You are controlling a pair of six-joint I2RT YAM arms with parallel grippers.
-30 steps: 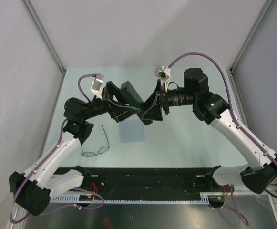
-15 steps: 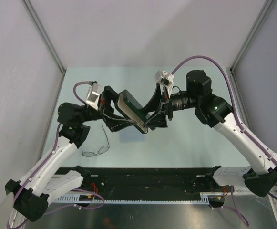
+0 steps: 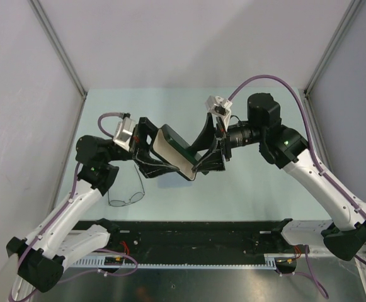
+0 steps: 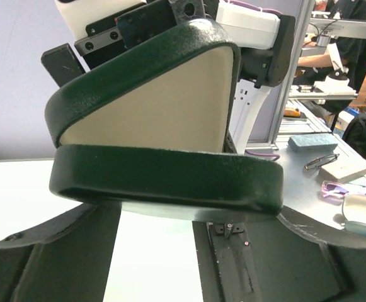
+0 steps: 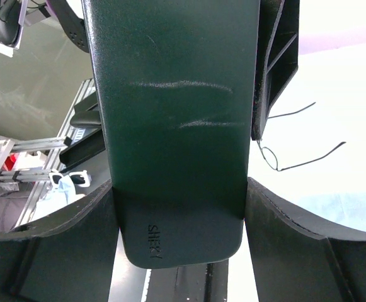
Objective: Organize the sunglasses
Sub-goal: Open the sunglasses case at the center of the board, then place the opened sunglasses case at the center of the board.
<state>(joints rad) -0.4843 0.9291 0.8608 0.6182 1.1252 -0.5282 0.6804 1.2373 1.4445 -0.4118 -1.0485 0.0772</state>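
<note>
The dark green oblong case [image 3: 177, 153] hangs in the air over the middle of the table, held between both grippers. It is hinged open, and its cream lining [image 4: 164, 107] shows. My left gripper [image 3: 160, 158] is shut on its left end. My right gripper [image 3: 206, 159] is shut on its right end, with the fingers [image 5: 94, 220] pressed on both sides of the lid [image 5: 176, 126]. The sunglasses [image 3: 128, 191], thin dark wire with roundish lenses, lie on the table below my left gripper, untouched. They also show in the right wrist view [image 5: 277, 162].
A pale blue cloth [image 5: 334, 204] lies on the table under the raised case and is mostly hidden in the top view. A black rail [image 3: 195, 238] runs along the near edge. Grey side walls and metal posts [image 3: 57, 44] close in the table.
Both grippers have swung the case from lying edge-on to tilted, moved it slightly nearer and lower in view, and opened it so the cream lining shows. The sunglasses have not moved.
</note>
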